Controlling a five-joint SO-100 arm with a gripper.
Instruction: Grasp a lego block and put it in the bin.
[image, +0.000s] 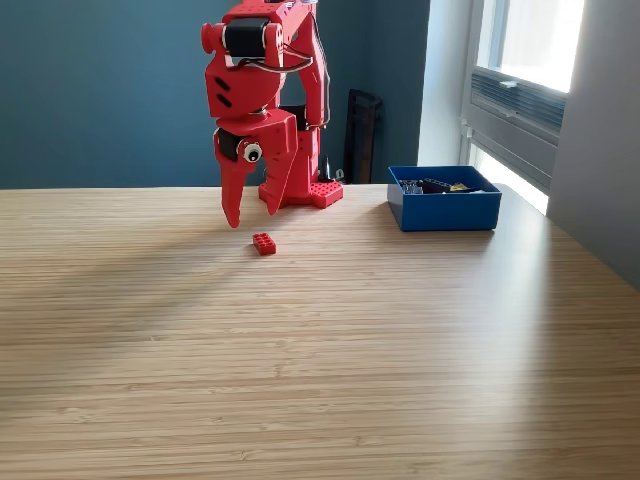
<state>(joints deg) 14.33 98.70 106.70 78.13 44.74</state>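
1. Red all over, the arm (265, 90) stood near the back edge of the wooden table (320, 350), bent over so its gripper (250, 212) pointed straight down.
2. The two tapered fingers were spread apart, nothing between them. One tip (232, 218) hung lower, on the exterior view's left; the other (271, 205) sat a bit higher on the right.
3. A small red lego block (264, 243) lay flat on the table, just below the gripper and slightly to the exterior view's right of the lower fingertip. Gripper and block looked apart, not touching, with the tips hovering just above it.
4. The blue bin (444, 209) sat well off to the exterior view's right, close to the table's back right corner and near the window (525, 60). Block and bin were well apart.
5. The bin already had some small bits (435, 186) in it, dark and yellowish pieces poking above the rim. Probably lego bricks, but they were too small from this angle to say for sure.
6. Behind the arm was a dark teal wall (100, 90), and a dark upright object (361, 135) leaned there just to the exterior view's right of the arm's base (318, 193).
7. Sunlight came in from the window side, and the arm threw a soft shadow (120, 275) across the table toward the exterior view's left.
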